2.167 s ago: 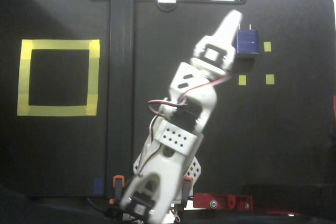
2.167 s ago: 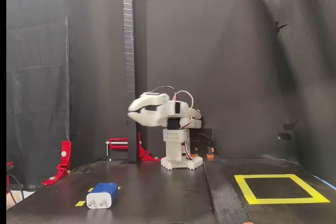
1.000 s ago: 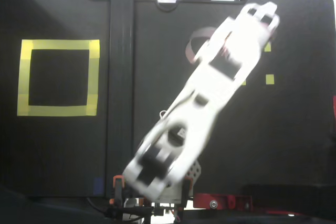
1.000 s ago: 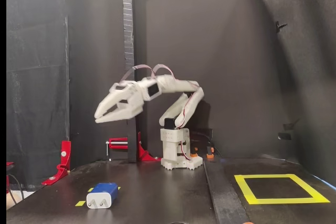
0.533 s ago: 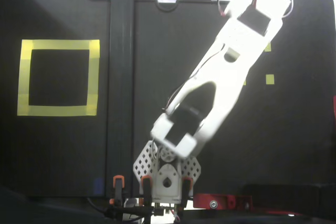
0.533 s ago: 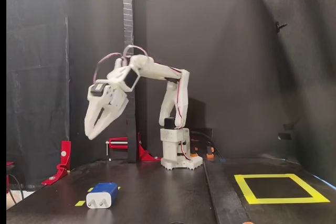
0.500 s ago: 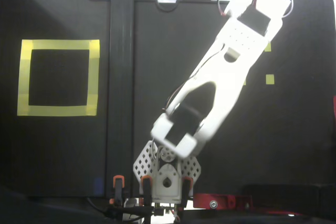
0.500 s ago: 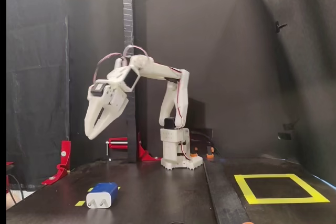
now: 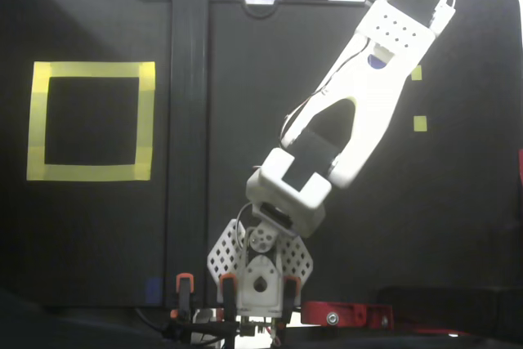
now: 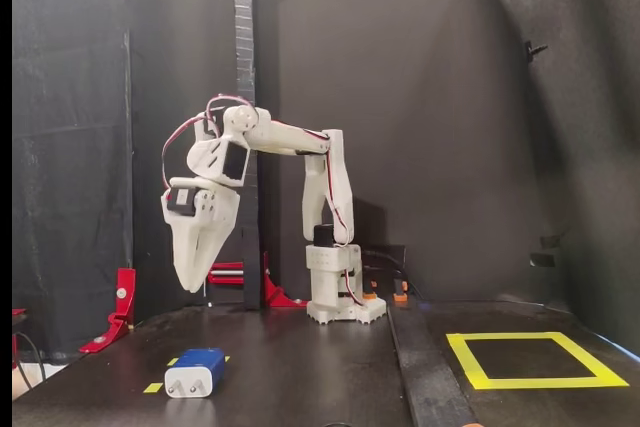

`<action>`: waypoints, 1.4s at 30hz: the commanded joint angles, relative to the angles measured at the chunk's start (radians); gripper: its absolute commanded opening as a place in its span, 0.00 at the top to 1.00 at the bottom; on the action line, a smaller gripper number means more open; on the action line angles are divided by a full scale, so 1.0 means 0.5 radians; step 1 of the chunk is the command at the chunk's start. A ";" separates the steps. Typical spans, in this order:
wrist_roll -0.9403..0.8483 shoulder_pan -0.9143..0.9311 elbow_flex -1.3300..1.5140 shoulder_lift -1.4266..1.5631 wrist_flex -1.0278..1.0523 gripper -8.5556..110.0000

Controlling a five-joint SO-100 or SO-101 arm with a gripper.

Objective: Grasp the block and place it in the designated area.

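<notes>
Now the gripper (image 10: 197,285) has tipped from a forward slant to point nearly straight down, empty, its fingers close together, hanging well above the block (image 10: 195,372), which lies untouched on the table; the designated area (image 10: 535,360) sits far right.

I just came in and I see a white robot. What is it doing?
The white robot arm is reaching out with its hand pointing down above a little blue block lying on the black table. The hand isn't touching the block yet. It is shut. The yellow tape square where the block should go is empty, off to the right in that side view.
</notes>
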 commanded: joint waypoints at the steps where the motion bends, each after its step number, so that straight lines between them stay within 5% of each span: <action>1: -0.021 0.012 -0.086 0.012 0.012 0.93; 12: -0.466 0.018 -0.052 -0.043 0.071 0.93; 33: -3.899 -0.012 -0.040 -0.055 0.150 0.93; 42: -4.080 -0.012 -0.040 -0.074 0.166 0.90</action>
